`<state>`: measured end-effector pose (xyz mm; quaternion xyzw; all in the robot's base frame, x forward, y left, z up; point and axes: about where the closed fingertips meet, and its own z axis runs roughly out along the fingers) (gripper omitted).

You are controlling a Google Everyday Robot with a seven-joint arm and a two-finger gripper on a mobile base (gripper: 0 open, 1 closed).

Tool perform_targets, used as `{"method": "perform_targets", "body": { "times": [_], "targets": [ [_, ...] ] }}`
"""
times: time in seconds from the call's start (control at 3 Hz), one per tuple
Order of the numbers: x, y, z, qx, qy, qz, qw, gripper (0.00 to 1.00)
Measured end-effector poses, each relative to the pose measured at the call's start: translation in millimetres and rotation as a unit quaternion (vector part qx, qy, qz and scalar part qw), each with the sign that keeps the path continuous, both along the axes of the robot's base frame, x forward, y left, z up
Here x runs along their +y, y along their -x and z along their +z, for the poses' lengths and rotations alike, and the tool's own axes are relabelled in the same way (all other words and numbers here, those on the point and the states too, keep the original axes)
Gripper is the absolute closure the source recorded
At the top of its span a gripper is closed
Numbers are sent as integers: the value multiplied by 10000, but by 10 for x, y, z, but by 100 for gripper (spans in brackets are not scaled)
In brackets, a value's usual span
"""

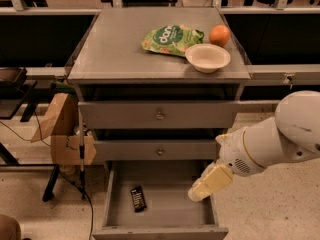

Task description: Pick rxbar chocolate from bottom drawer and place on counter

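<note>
The grey counter [115, 49] carried a green snack bag [172, 38], an orange [219, 35] and a white bowl [208, 57]; the gripper [202, 189] hung over the open bottom drawer's [167, 196] right side.

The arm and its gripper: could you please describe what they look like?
The arm is white, smooth and rounded, with a thin yellowish ring and a perforated patch near the wrist. The gripper, over the right side of the bottom drawer, is pale cream and blocky.
</note>
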<state>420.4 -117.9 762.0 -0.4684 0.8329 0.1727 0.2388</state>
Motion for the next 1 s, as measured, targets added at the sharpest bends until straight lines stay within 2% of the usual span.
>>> {"method": "perform_targets", "body": {
  "times": [0.33, 0.67, 1.0],
  "targets": [
    [0, 0, 0, 0, 0, 0, 10000, 0],
    [91, -55, -77, 74, -182, 65, 9998, 0],
    [391, -180, -447, 127, -726, 246, 9970, 0]
  ]
}}
